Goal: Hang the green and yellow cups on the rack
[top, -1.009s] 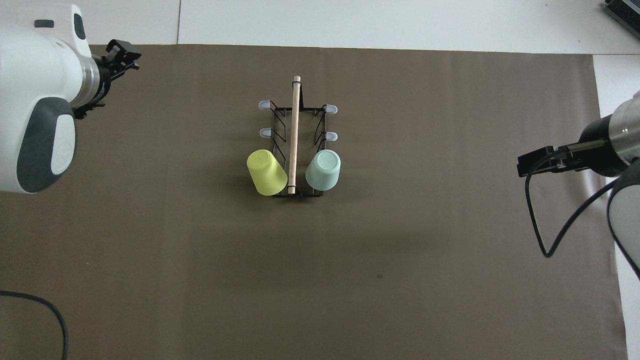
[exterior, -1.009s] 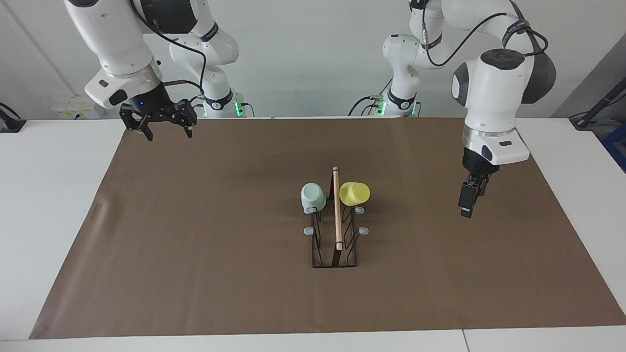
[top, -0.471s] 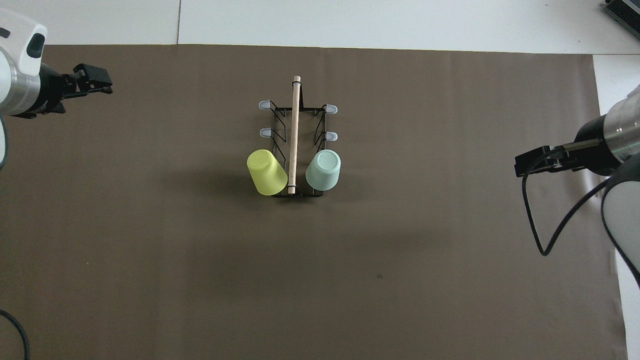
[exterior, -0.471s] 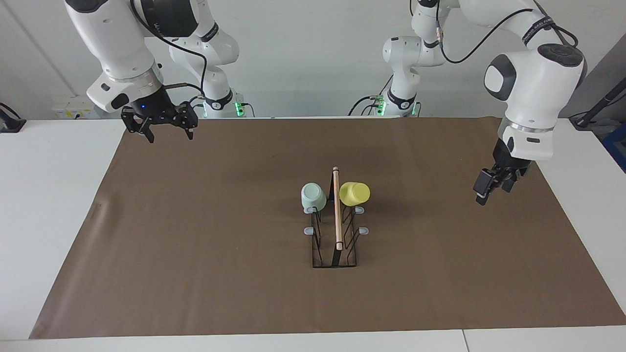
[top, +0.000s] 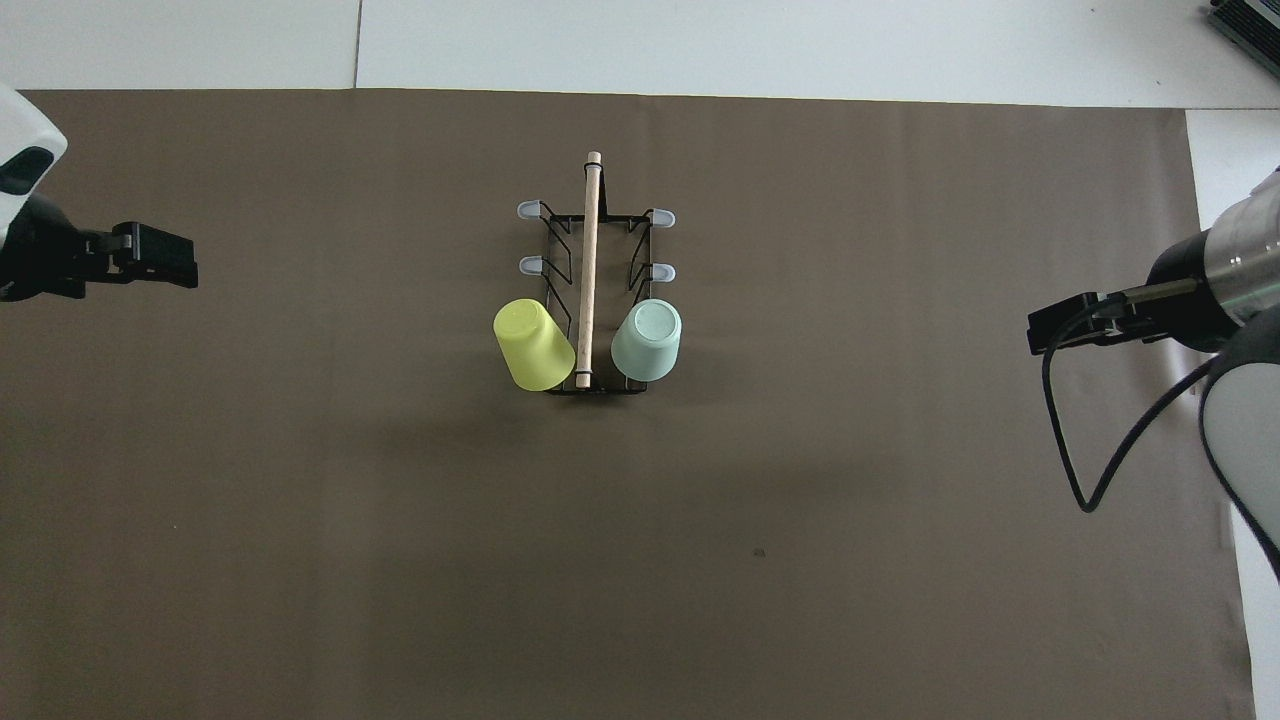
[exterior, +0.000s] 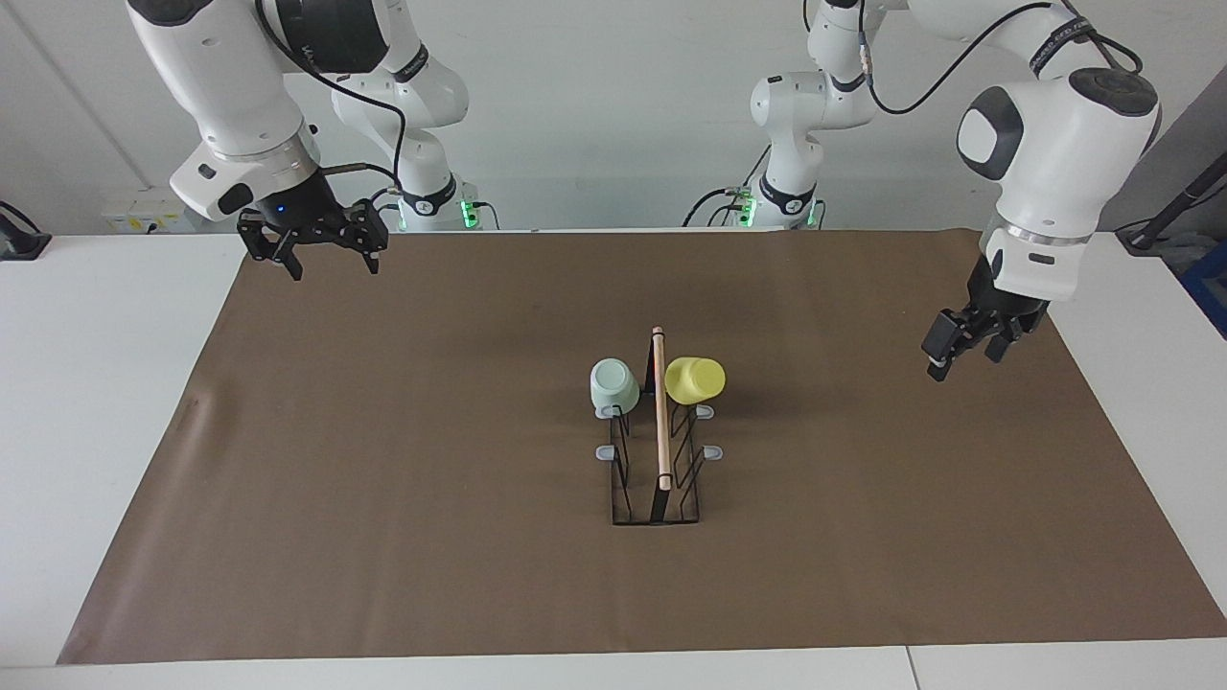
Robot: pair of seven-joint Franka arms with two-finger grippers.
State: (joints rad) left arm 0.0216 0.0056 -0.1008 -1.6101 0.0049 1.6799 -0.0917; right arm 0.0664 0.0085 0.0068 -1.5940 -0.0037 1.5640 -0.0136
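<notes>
The black wire rack with a wooden rod stands mid-mat. The mint green cup hangs upturned on a prong on the side toward the right arm, at the rack's end nearest the robots. The yellow cup hangs tilted on the matching prong on the side toward the left arm. Both show in the overhead view: green cup, yellow cup. My left gripper is open and empty, in the air over the mat's edge at the left arm's end. My right gripper is open and empty, over the mat's corner near its base.
A brown mat covers most of the white table. Several grey-tipped prongs of the rack carry nothing. The left gripper and right gripper sit at the mat's two ends in the overhead view.
My left gripper has risen and drawn away from the rack toward the left arm's end of the table, turning as it went. The right gripper has barely shifted. The cups have not moved.
</notes>
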